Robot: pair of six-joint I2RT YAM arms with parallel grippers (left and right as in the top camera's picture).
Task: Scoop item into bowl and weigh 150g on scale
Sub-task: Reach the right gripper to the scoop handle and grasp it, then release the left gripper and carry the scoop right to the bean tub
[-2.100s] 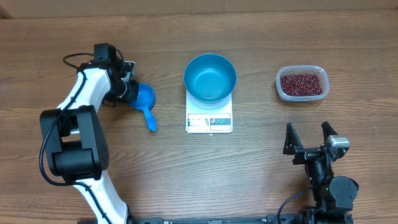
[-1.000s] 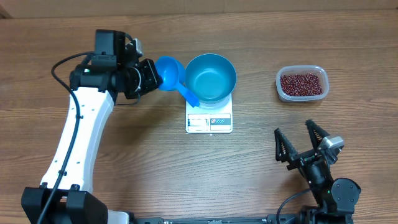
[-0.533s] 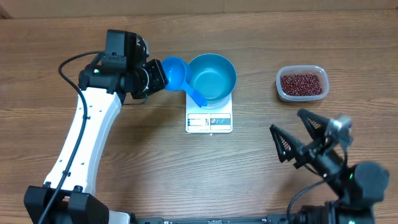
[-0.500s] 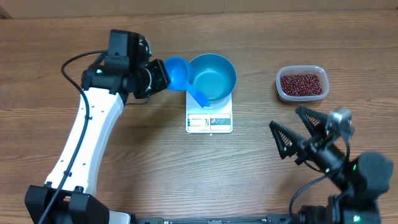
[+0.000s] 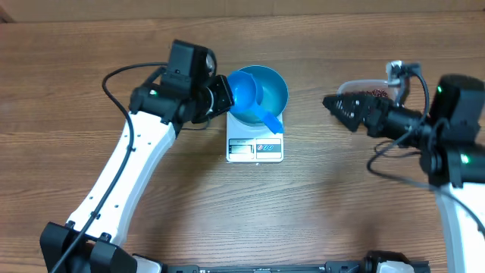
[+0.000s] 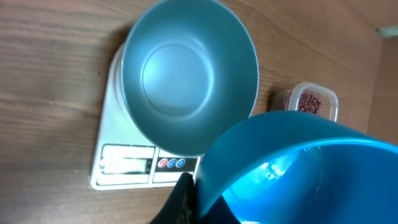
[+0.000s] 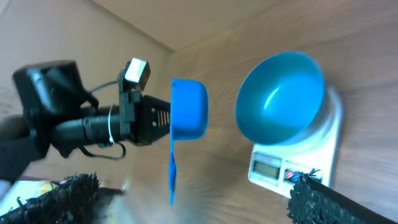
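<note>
left gripper [image 5: 220,95]: pinched tight on the cup wall of the blue scoop [image 5: 248,94]. The scoop's empty and hangs over the bowl's 9 o'clock rim, handle poking toward 5.
right gripper [image 5: 339,107]: fingers spread wide, nothing in them, sitting between bowl and tub.
beans [image 6: 311,103]: all in the clear tub [image 6: 297,88], at 3 o'clock from the bowl.
bowl [image 5: 265,87]: empty, sitting on the scale [image 5: 255,148], display on the 6 o'clock side.
my plan: carry the scoop across to 3, high enough not to nudge the bowl, then dip it mouth-first into the heap.
in the way: my own right gripper, right on that path I reckon. I'd bring it in to take the scoop's handle first.
</note>
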